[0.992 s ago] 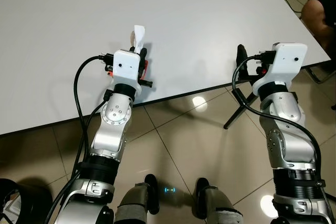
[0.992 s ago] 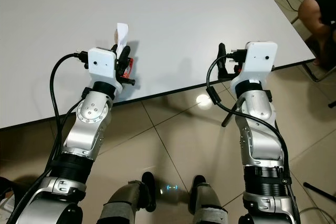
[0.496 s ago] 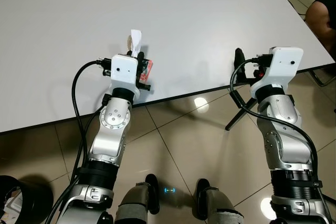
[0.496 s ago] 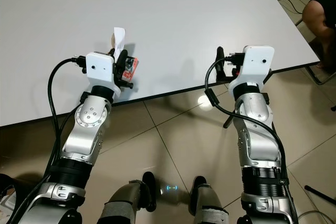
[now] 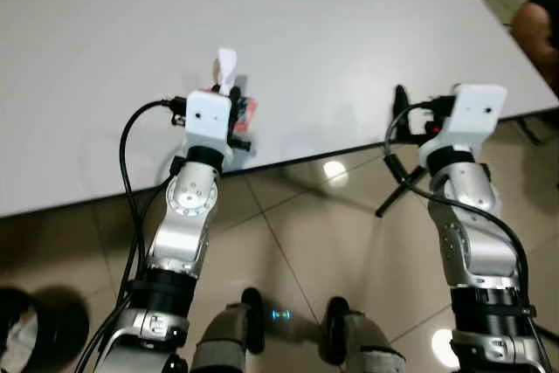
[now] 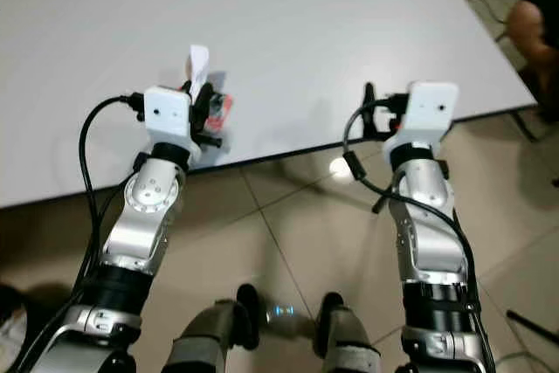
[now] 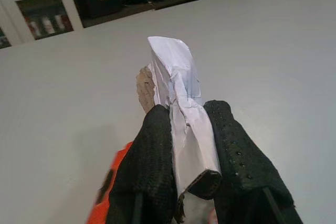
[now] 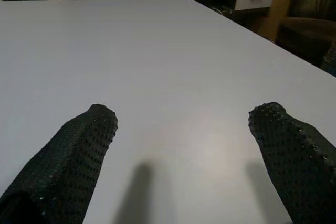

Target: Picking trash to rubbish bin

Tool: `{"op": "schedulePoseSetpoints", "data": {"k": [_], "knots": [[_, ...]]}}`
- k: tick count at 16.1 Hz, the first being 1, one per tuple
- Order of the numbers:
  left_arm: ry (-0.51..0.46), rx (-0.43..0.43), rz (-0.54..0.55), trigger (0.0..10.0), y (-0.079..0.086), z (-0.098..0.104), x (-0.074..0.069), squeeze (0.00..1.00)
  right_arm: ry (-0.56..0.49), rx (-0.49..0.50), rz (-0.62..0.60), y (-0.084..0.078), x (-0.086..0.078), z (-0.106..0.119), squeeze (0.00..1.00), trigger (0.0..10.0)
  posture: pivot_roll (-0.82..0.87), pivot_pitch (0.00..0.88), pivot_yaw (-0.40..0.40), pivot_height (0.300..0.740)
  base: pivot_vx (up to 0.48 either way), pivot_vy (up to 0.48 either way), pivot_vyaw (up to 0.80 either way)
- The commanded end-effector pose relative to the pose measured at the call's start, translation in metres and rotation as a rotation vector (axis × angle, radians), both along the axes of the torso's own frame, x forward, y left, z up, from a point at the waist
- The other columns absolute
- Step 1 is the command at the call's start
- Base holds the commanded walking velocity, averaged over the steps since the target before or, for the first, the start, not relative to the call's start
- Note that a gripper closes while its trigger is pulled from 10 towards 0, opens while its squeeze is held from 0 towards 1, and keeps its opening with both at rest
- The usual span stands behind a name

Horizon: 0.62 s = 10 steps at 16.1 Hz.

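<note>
The robot stands at the near edge of a white table (image 5: 349,32), both arms raised over that edge.

Left gripper (image 7: 191,145): its two black fingers (image 7: 152,150) are closed on a crumpled strip of white paper (image 7: 181,108). The paper stands upright between the fingers and projects well above their tips. Seen from the head, the paper (image 5: 227,67) rises just beyond the white wrist housing, above the tabletop near the edge. A small brownish scrap (image 7: 145,90) sits against the paper, behind one finger; what it is cannot be told. A red-orange item (image 5: 249,108) lies just beside the gripper, low against the table; in the wrist view it (image 7: 113,177) shows beside the finger base. Whether it is held or rests on the table cannot be told.

Right gripper (image 8: 184,129): the fingers (image 8: 79,150) are spread wide apart with bare tabletop between them. It hovers just over the table edge, well apart from the left gripper.

Floor: beige tiles (image 5: 297,242) with a bright light reflection under the table edge. A dark round container (image 5: 31,334) stands on the floor at the robot's left. A person's limb (image 5: 534,28) shows at the far right, beside the table corner.
</note>
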<state>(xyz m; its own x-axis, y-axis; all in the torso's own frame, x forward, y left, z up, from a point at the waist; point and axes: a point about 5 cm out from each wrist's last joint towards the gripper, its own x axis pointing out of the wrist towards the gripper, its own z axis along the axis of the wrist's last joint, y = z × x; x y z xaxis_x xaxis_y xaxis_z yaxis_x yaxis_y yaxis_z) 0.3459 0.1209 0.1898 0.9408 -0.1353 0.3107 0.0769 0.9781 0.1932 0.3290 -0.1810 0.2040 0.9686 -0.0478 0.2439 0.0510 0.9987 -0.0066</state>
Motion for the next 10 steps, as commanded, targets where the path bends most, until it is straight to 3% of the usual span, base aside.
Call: {"op": "schedulePoseSetpoints", "data": {"k": [1,10], "knots": [[0.003,0.004,0.019,10.0,0.0019,-0.0008,-0.002,0.0,-0.003,-0.005,-0.011,-0.0017,-0.0011,-0.001,0.0,10.0,0.03,0.293,0.05,0.74,0.0,0.0,0.8],[-0.031,0.018,0.012,10.0,-0.0006,0.0081,-0.0028,0.0,0.002,-0.006,-0.01,0.0001,-0.0021,-0.0037,0.0,10.0,0.03,0.297,0.057,0.74,0.0,0.0,0.8]]}}
